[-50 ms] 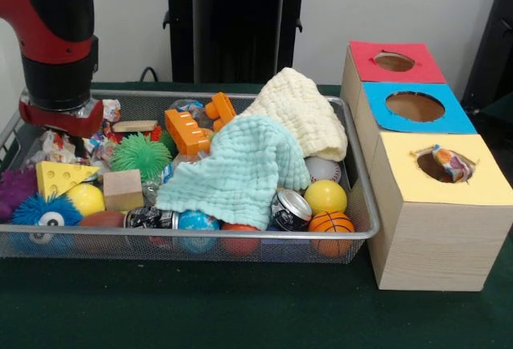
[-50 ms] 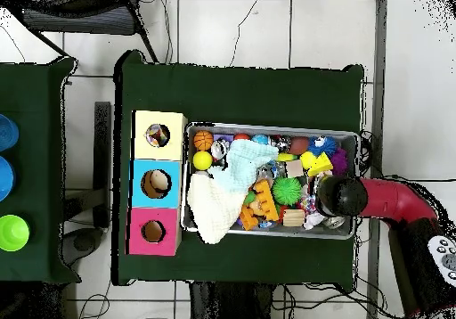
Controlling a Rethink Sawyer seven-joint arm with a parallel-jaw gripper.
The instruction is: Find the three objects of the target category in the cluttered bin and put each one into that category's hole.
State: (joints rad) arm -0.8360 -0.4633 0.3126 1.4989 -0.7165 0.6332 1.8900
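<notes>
The wire bin holds a jumble of toys. Three wooden boxes stand beside it, with a red top, a blue top and a yellow top, each with a round hole. A crumpled wrapper sits in the yellow box's hole. More crumpled wrappers lie at the bin's left end. My gripper hangs low over those wrappers, its tips hidden behind the clutter.
A mint cloth and a cream cloth cover the bin's middle. Around them lie balls, a small basketball, a crushed can, orange bricks, a green spiky ball, a wooden cube and a cheese wedge.
</notes>
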